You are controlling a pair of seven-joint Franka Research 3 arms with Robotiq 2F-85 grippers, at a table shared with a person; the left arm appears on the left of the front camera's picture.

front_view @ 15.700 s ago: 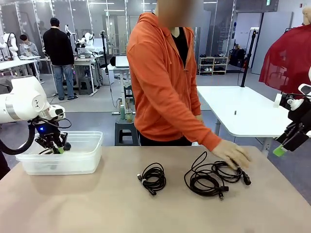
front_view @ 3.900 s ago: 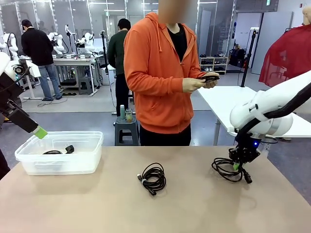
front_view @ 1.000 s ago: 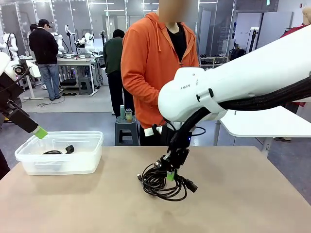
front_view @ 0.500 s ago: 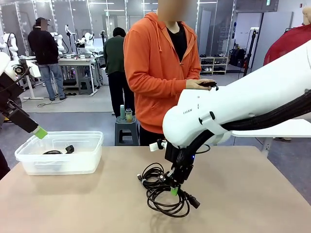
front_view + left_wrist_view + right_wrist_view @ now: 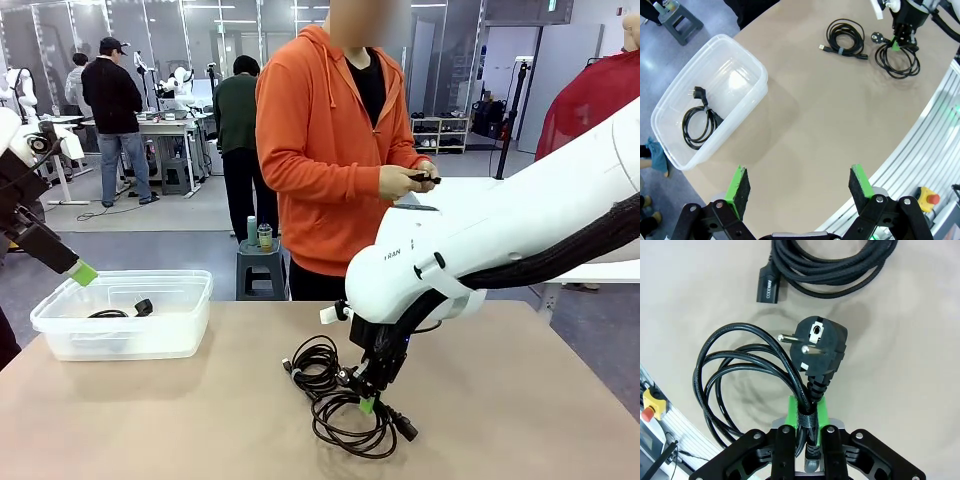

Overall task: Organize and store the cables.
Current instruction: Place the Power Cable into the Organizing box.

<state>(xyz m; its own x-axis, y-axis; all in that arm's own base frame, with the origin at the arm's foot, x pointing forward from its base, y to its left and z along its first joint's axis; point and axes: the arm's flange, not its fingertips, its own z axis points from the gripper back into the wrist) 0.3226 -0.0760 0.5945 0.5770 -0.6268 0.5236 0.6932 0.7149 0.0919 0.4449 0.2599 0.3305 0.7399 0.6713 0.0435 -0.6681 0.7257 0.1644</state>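
My right gripper (image 5: 368,401) is shut on a coiled black cable (image 5: 349,428), pinching its bundled strands just behind the round plug (image 5: 820,347). The coil (image 5: 737,371) hangs down to the tabletop under the gripper (image 5: 807,412). A second cable coil (image 5: 315,362) lies on the table right beside it, also seen as thick loops (image 5: 836,264) past the plug. A third cable (image 5: 699,123) lies in the clear plastic bin (image 5: 756,69). My left gripper (image 5: 801,184) is open, high above the table near the bin (image 5: 196,302). From above, the held coil (image 5: 900,59) rests beside the loose coil (image 5: 845,36).
A person in an orange hoodie stands at the far side, both hands (image 5: 405,180) holding a small black thing at chest height. The table's near edge (image 5: 920,130) curves past a rail with a yellow emergency-stop box (image 5: 927,199).
My right arm has carried the held coil toward the table's near side, just right of the loose coil. The person's hands came together. The left arm rose from the bin and its gripper opened.
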